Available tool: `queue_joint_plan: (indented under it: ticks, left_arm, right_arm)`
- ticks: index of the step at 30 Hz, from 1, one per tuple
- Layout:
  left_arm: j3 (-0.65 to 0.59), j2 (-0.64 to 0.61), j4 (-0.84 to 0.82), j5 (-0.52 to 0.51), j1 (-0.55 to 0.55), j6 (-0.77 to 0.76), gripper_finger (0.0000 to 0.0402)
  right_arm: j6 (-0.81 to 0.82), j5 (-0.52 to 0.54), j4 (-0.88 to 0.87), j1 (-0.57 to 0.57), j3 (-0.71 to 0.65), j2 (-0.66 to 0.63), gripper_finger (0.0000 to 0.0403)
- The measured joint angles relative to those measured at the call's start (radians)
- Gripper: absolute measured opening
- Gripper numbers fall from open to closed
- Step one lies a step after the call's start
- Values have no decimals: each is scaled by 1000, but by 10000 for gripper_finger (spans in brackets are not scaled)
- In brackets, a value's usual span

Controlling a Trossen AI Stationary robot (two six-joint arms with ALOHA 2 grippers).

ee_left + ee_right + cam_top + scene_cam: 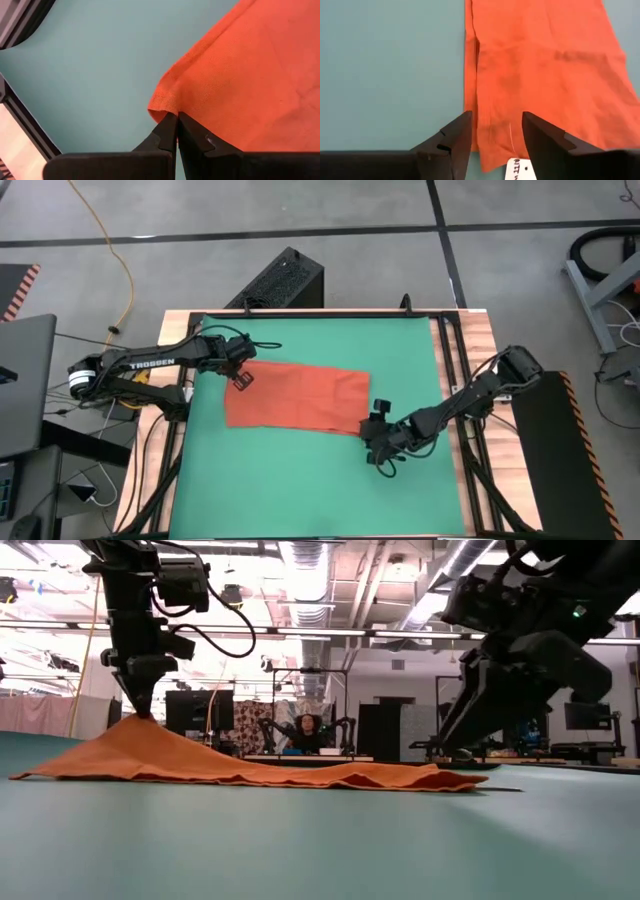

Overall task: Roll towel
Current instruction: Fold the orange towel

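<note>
Open green table near side and far right; towel spans the middle, left end effector and right end effector blocking its ends.

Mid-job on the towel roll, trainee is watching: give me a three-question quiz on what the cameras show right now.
1. True or false: the left gripper is shut on a corner of the towel, lifting it off the green mat.
2. The white tag lies nearest to: A) the left gripper, B) the right gripper, C) neither, it is at the middle of the towel.
3. Fill in: the right gripper's jaws are ____ and straddle the towel's edge.

Key
1. True; the low view shows the cloth peaked up under that gripper.
2. B
3. open
</note>
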Motion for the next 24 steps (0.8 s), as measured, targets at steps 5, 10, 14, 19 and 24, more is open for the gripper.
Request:
queue_joint_plan:
  ticks: [5,10,14,19,24]
  left_arm:
    - [0,0,0,1,0,0,0]
    - [0,0,1,23,0,-2,0]
    - [-1,0,2,28,0,-2,0]
    - [-1,0,2,27,0,-2,0]
    - [-1,0,3,27,0,-2,0]
  right_arm:
    - [-35,0,32,1,3,74,203]
    - [-43,53,-18,1,57,135,202]
    - [-43,60,-46,-7,73,163,195]
    - [-39,63,-48,-9,74,178,178]
    - [-26,106,-57,-8,80,168,137]
